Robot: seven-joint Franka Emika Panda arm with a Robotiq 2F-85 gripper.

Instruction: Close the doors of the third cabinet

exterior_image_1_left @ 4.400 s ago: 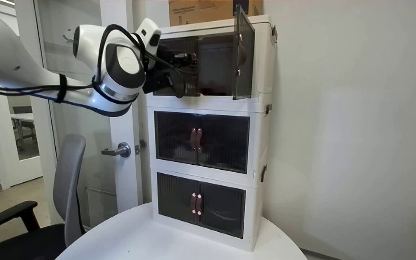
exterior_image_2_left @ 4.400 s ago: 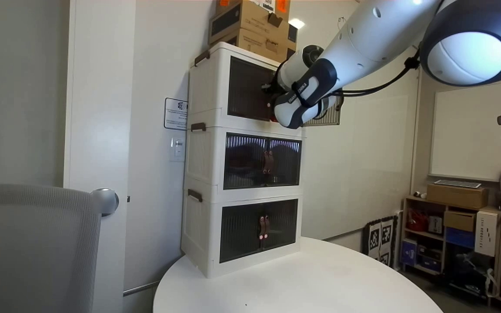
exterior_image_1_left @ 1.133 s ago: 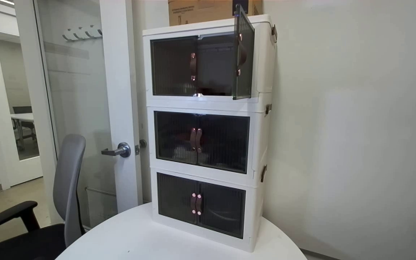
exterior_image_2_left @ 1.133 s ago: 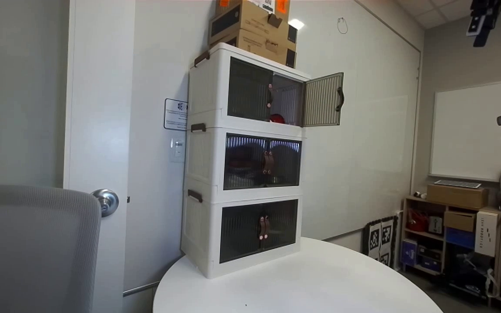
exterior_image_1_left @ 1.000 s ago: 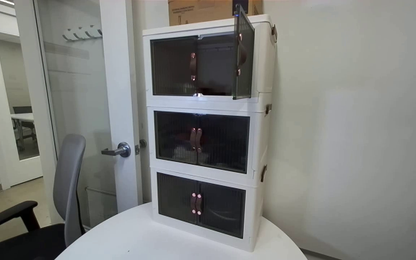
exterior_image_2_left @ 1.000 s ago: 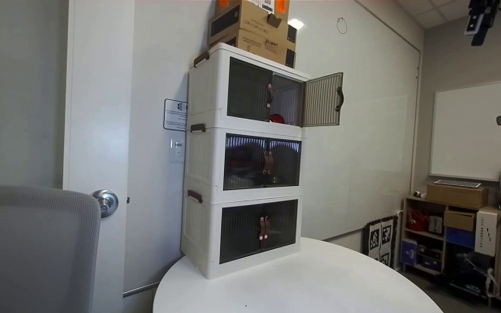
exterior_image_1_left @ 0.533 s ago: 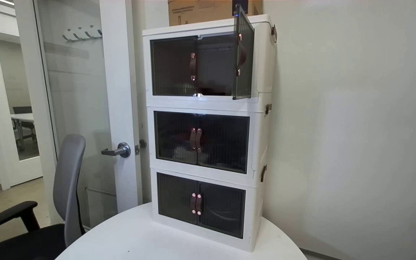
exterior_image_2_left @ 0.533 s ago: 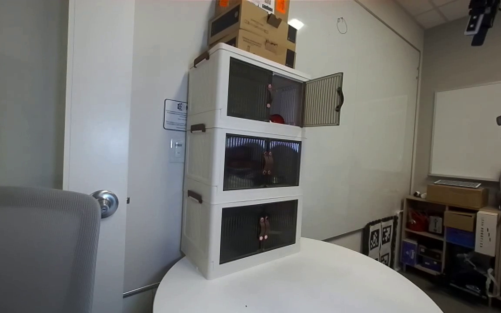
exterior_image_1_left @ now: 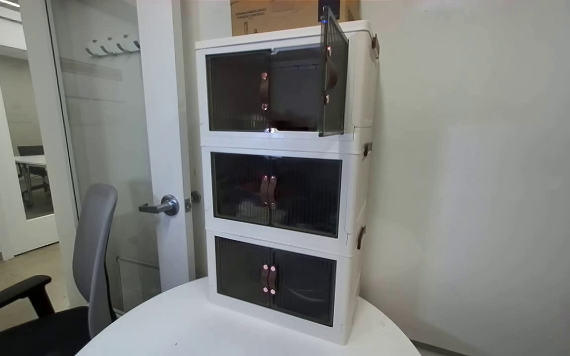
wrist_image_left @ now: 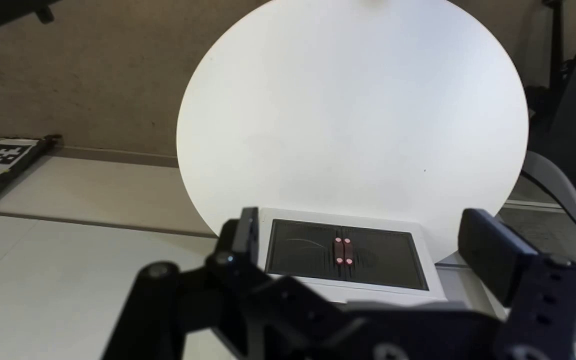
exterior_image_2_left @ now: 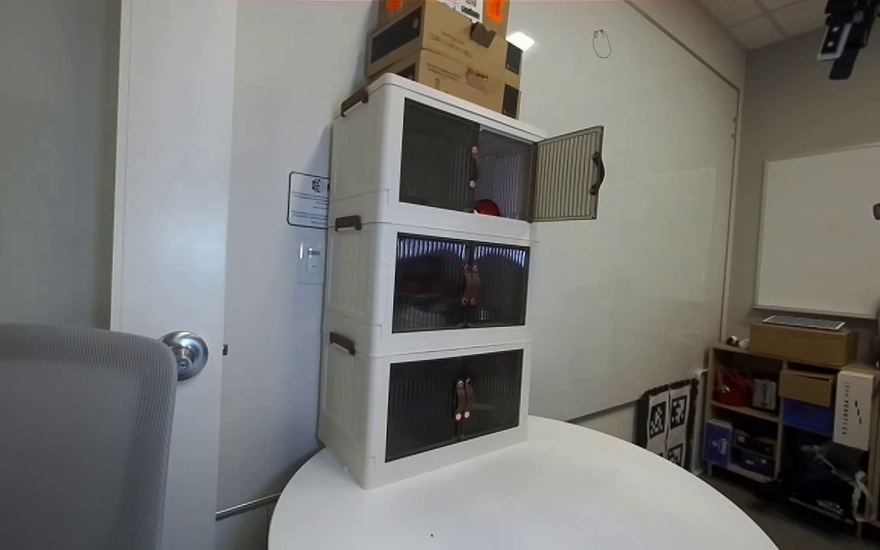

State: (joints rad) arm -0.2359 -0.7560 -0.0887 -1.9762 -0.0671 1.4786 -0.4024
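The third cabinet (exterior_image_1_left: 235,140), the topmost white box of the stack, shows in both exterior views. Of its dark ribbed doors, the one on the left (exterior_image_1_left: 238,94) sits flush in the frame. Its partner, the right-hand door (exterior_image_2_left: 567,176), stands swung outward, leaving that half of the front uncovered. A dark part of my gripper (exterior_image_2_left: 843,46) hangs at the top right edge of an exterior view, well away from the doors. In the wrist view the gripper (wrist_image_left: 360,215) is wide open with nothing between its fingers; the third cabinet does not show there.
Beneath are the middle unit (exterior_image_1_left: 277,195) and the lowest unit (exterior_image_1_left: 275,282), doors closed, on a round white table (exterior_image_2_left: 562,496). Cardboard boxes (exterior_image_2_left: 455,53) rest on top. A red object (exterior_image_2_left: 486,208) lies inside the top unit. An office chair (exterior_image_1_left: 94,247) stands beside the table.
Several seconds ago the arm was at the top unit's left door; it has since drawn back, out of most of the exterior views. Over the last second nothing visibly moves.
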